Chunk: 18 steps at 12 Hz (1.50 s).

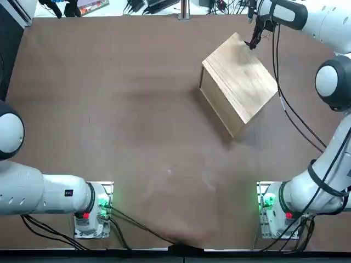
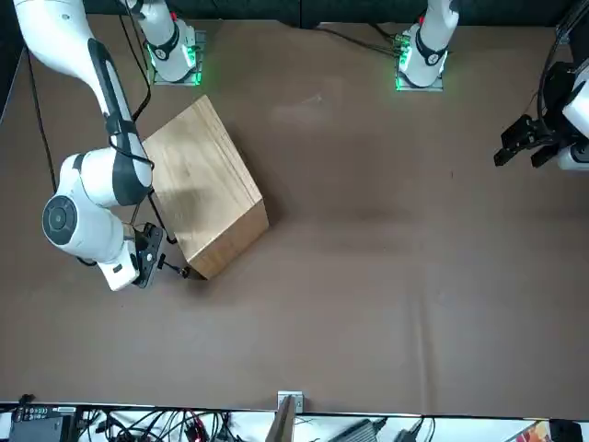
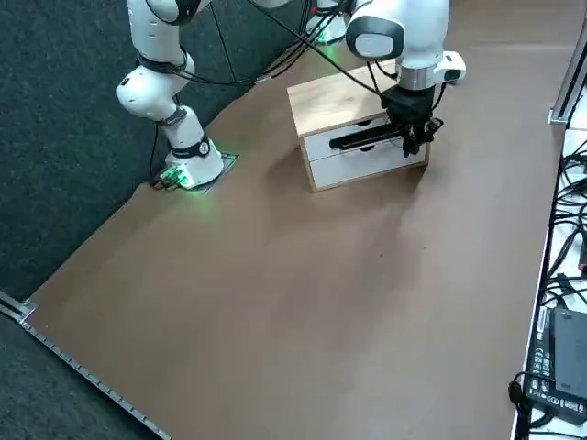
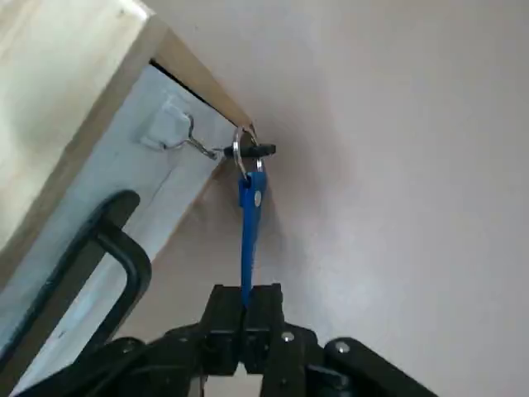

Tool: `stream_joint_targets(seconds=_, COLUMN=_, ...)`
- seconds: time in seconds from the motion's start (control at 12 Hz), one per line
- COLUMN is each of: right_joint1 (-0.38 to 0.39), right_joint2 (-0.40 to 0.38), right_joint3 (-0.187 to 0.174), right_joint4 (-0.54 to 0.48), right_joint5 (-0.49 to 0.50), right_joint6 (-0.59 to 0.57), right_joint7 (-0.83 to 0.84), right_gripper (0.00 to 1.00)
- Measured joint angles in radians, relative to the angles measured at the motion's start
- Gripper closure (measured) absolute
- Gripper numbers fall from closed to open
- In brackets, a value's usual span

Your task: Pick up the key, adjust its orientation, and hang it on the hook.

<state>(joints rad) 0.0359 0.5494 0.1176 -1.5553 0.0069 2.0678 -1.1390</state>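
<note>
From where I stand, the right arm reaches over the brown table [image 1: 137,137] to the drawer side of a pale wooden box [image 1: 238,82], which sits at an angle on the tabletop. That side carries white drawer fronts [image 3: 362,160] with dark handles, and the black end effector [image 4: 244,298] of the right arm is right there beside it. Its two fingers are closed on the blue head of a small key [image 4: 250,215], pinching the end of the blue part between their tips, with the rest of it reaching away from them towards the box. At the far end of the blue part is a silvery metal ring [image 4: 238,153], close to the corner of the box. A small metal hook [image 4: 197,142] stands out from a clear mount [image 4: 168,124] on the white front, its tip pointing towards the ring, with a short black piece [image 4: 252,151] lying across at the ring. Whether the ring is actually over the hook's tip, I cannot tell. Nearer the end effector, a curved black handle [image 4: 124,240] juts from the white front, apart from the key. Black cables [image 1: 293,112] run loosely along the right arm and over the table near the box.
</note>
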Motion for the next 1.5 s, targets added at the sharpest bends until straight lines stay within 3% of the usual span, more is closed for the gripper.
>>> stream_joint_targets(seconds=1.5, right_joint1=0.003, right_joint2=-0.022, right_joint3=0.0, right_joint4=-0.035, right_joint5=0.001, right_joint6=-0.011, right_joint7=-0.005, right_gripper=0.96)
